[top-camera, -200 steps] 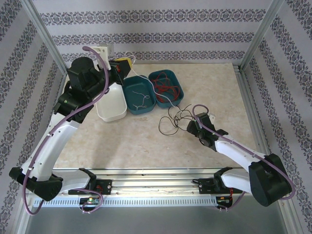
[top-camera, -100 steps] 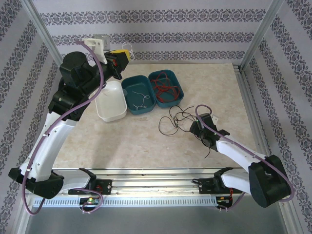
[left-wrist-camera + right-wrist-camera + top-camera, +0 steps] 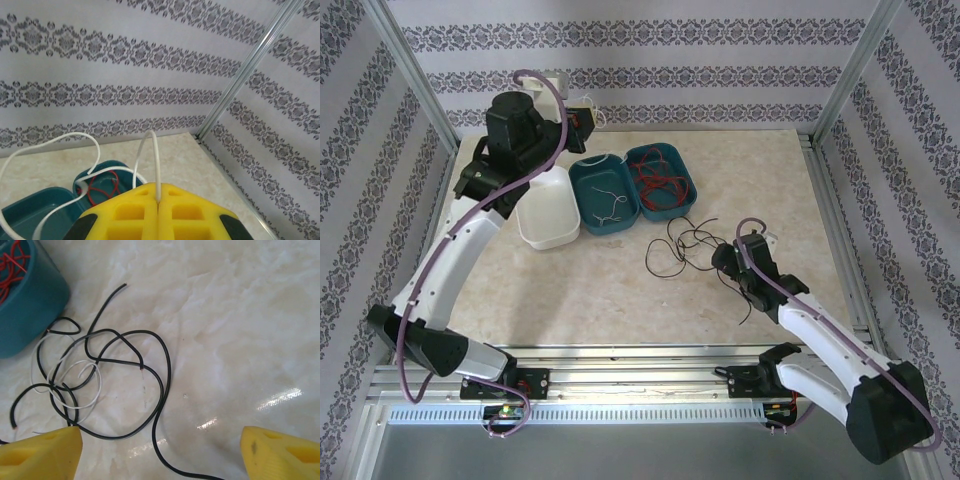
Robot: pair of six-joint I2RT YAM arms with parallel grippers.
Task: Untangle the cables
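Thin black and white cables (image 3: 112, 361), loosely tangled on pale marbled tabletop (image 3: 240, 315) beside teal plastic tray (image 3: 30, 305). Likely light, limp, springy; best taken by free black end. Above, right gripper (image 3: 160, 455) spread; left gripper (image 3: 158, 202) pinching thin white cable (image 3: 157, 165).

L tool (image 3: 158, 199) fully closed, arm high at rear; R tool (image 3: 161, 452) wide, arm low & fwd.

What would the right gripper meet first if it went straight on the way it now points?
Likely the black cable loop lying on the table, just ahead of the open right gripper; depth is hard to judge.
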